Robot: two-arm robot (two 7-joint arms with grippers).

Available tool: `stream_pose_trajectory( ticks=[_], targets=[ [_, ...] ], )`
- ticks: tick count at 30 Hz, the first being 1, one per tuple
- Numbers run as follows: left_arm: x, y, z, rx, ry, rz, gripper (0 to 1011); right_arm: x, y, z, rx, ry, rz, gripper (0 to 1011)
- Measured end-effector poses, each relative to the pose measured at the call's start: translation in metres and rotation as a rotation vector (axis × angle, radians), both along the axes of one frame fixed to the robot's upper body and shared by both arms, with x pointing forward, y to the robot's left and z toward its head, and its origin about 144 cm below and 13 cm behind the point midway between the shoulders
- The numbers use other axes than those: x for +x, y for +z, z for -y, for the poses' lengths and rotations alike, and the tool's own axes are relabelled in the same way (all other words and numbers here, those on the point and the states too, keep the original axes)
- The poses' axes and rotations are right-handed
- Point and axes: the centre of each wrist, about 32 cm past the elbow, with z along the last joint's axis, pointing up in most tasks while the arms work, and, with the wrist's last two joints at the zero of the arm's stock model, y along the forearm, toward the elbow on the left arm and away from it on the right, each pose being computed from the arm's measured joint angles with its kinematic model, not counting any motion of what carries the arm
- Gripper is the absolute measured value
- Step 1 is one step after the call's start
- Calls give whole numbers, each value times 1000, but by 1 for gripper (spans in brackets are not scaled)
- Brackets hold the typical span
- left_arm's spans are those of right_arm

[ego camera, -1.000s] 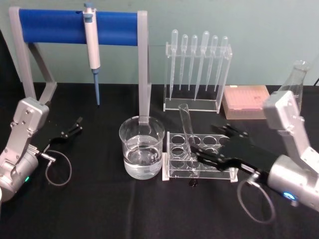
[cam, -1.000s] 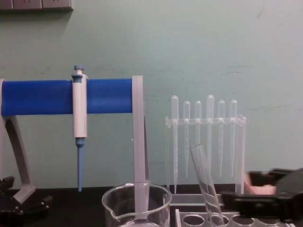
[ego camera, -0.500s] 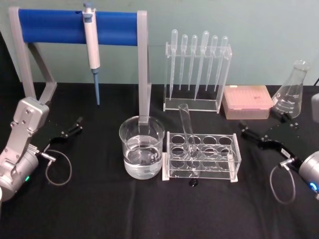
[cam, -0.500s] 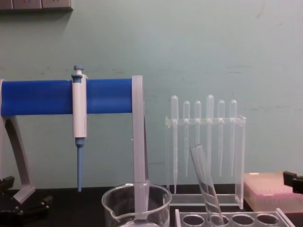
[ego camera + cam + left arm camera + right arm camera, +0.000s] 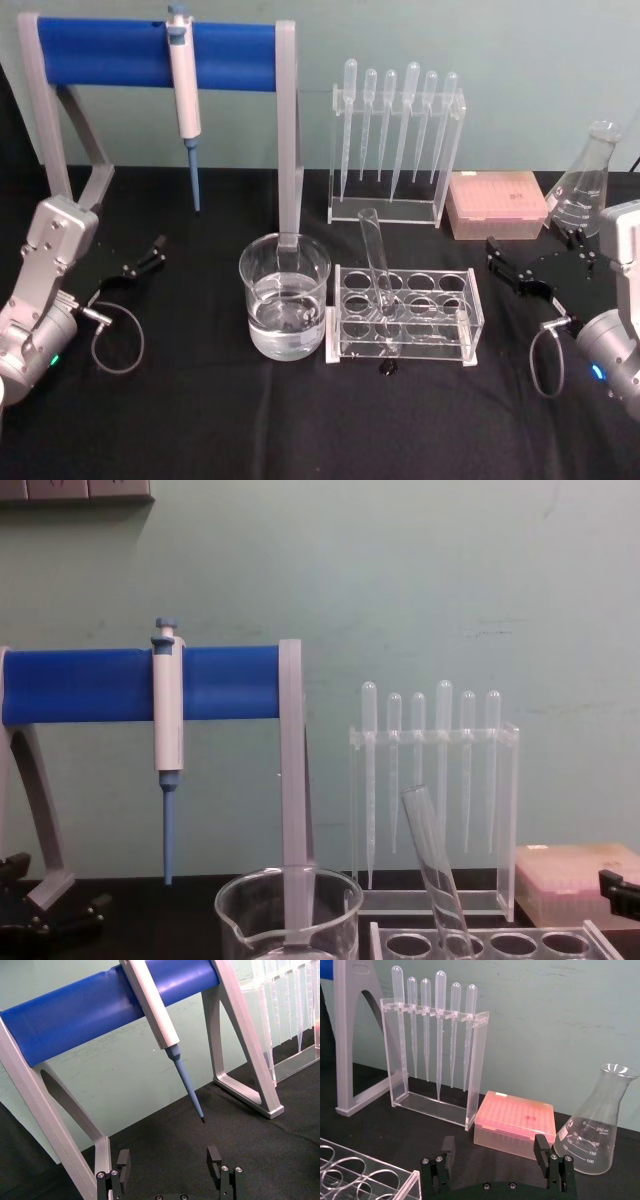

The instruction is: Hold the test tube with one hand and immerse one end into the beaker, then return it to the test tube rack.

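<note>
Test tube (image 5: 376,262): leans in the clear rack (image 5: 404,315), just right of the beaker (image 5: 284,296).
Handling: judged light, stiff, slick, breakable glass; pinch its bare upper half.
Right gripper (image 5: 541,266): spread, empty, far right.
Left gripper (image 5: 140,257): spread, parked left.

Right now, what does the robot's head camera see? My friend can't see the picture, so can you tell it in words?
A glass test tube leans in a clear rack, just right of a beaker holding clear liquid. Both grippers are open and empty: the left gripper far left, the right gripper near a pink box and flask.
</note>
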Motion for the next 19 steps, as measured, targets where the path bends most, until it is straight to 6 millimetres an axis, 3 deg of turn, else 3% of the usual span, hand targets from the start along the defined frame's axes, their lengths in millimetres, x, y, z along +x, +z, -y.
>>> stream_pose_trajectory(
  ticks=[19],
  targets=[
    [0, 0, 0, 0, 0, 0, 1000, 1, -1, -4, -28, -11, 7, 1003]
  ],
)
